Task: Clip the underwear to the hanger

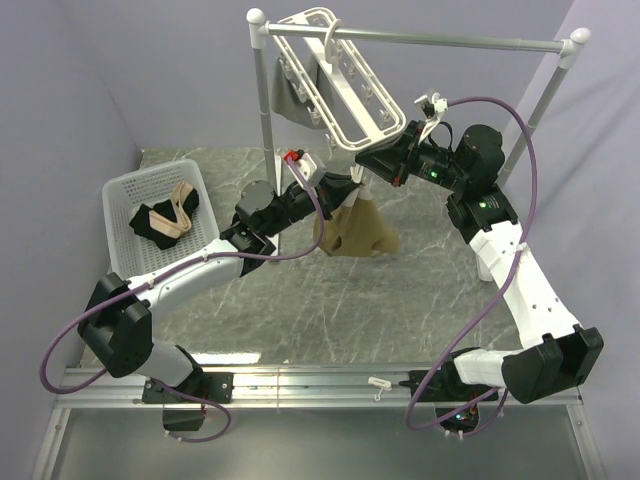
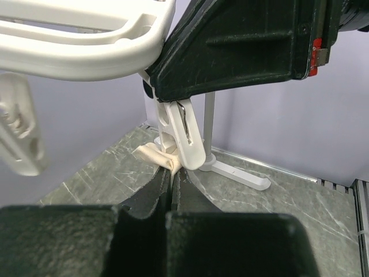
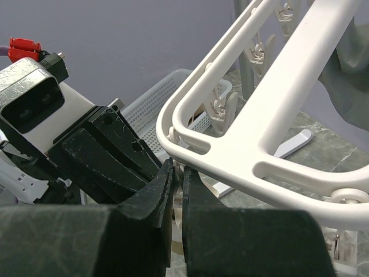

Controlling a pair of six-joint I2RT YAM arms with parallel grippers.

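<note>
At left, your left gripper (image 2: 172,173) is pressed together on an edge of the tan soft-fabric underwear (image 1: 355,232). The garment hangs beneath the white plastic rectangular hanger frame (image 1: 345,85), with that edge lifted to a small dangling white clip (image 2: 187,135). Your right gripper (image 3: 179,173), nearly closed, seems to squeeze that clip's top. Whether the clip bites yet is unclear; by my judgement, fastening is nearly done.

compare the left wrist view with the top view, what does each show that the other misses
Left wrist only: the clip with its metal spring, and the left gripper pinching the underwear edge right below it. Top only: the basket of black and beige cloths, the grey garment, the underwear hanging full length. Both: the white hanger frame and the underwear.
</note>
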